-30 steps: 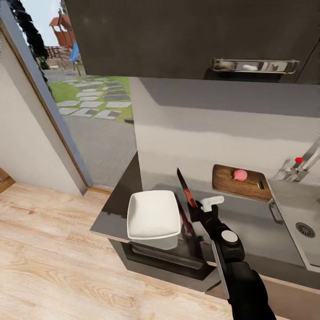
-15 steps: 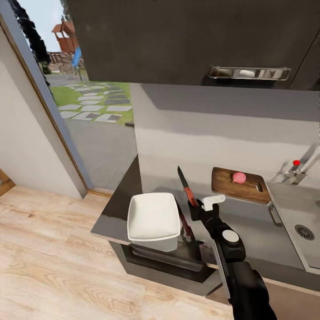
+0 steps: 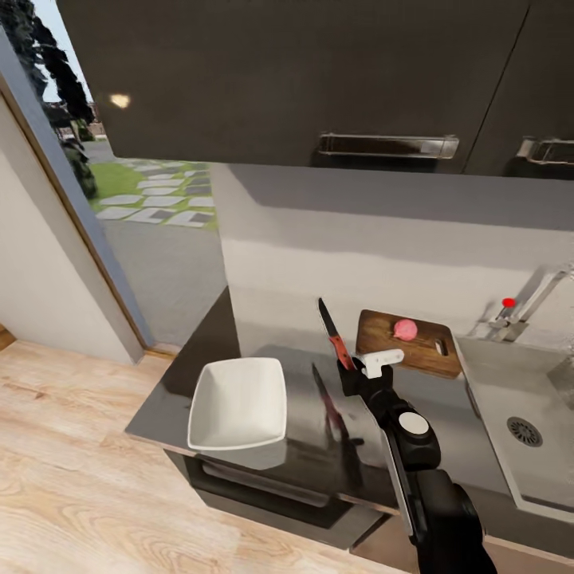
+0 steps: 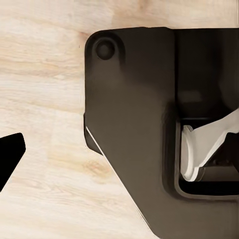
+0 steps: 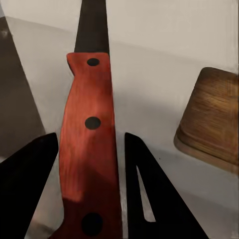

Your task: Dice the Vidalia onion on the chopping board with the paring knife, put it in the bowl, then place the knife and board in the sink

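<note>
On the dark glossy countertop (image 3: 199, 375), the white square bowl (image 3: 239, 402) sits at about 8 o'clock, and the brown wooden chopping board (image 3: 383, 351) lies at 2 o'clock beside the grey steel sink (image 3: 510, 383), carrying the small pink onion (image 3: 406, 328). The right gripper (image 3: 347, 371) is clamped on the red-handled paring knife (image 3: 332, 335), whose long axis tilts toward 11 o'clock, blade tip up above the counter between bowl and board. I cannot tell the left gripper's (image 4: 10, 159) state.

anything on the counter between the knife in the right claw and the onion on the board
Nothing visible. The right claw holds the paring knife just beside the chopping board, and the counter between it and the onion looks bare.
</note>
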### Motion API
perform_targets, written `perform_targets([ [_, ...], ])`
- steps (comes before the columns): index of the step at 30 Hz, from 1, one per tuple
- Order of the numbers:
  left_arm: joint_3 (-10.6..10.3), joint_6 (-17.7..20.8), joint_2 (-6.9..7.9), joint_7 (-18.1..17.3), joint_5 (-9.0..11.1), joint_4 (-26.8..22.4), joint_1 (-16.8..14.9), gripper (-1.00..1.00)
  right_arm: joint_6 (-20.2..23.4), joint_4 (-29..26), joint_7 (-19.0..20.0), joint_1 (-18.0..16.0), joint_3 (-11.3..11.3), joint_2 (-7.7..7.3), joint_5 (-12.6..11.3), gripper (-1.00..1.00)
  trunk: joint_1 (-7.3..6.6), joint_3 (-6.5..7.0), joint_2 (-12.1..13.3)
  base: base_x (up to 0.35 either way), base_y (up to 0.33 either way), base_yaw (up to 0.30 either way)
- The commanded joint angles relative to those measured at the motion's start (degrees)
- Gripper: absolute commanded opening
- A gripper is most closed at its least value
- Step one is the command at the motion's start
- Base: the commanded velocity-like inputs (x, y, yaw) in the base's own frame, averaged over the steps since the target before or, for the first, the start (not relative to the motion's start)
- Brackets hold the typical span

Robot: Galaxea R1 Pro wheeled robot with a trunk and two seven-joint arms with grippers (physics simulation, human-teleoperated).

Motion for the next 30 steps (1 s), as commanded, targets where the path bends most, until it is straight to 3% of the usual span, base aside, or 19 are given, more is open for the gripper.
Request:
perform_targets([
  [1, -0.5, -0.1, 0.05, 0.4, 0.4, 0.1, 0.0, 1.0, 0.3, -0.1, 0.4, 0.0, 0.0, 0.02, 0.6, -1.0, 0.04, -0.02, -0.1, 0.01, -0.298, 0.0],
  [14, -0.4, -0.1, 0.04, 0.4, 0.4, 0.8, -0.1, 1.0, 0.3, 0.0, 0.5, 0.0, 0.0, -0.09, 0.6, -1.0, 0.04, 0.39, -0.1, 0.001, -0.3, 0.0],
  [25, -0.4, -0.1, 0.04, 0.4, 0.4, 1.1, -0.1, 1.0, 0.3, 0.0, 0.4, 0.0, 0.0, 0.02, 0.6, -1.0, 0.04, 0.39, -0.1, 0.0, -0.03, -0.002],
  [30, -0.4, -0.1, 0.04, 0.4, 0.4, 1.5, -0.1, 1.0, 0.3, 0.1, 0.4, 0.0, 0.0, 0.02, 0.5, -1.0, 0.04, 0.54, -0.1, 0.0, 0.0, -0.179],
])
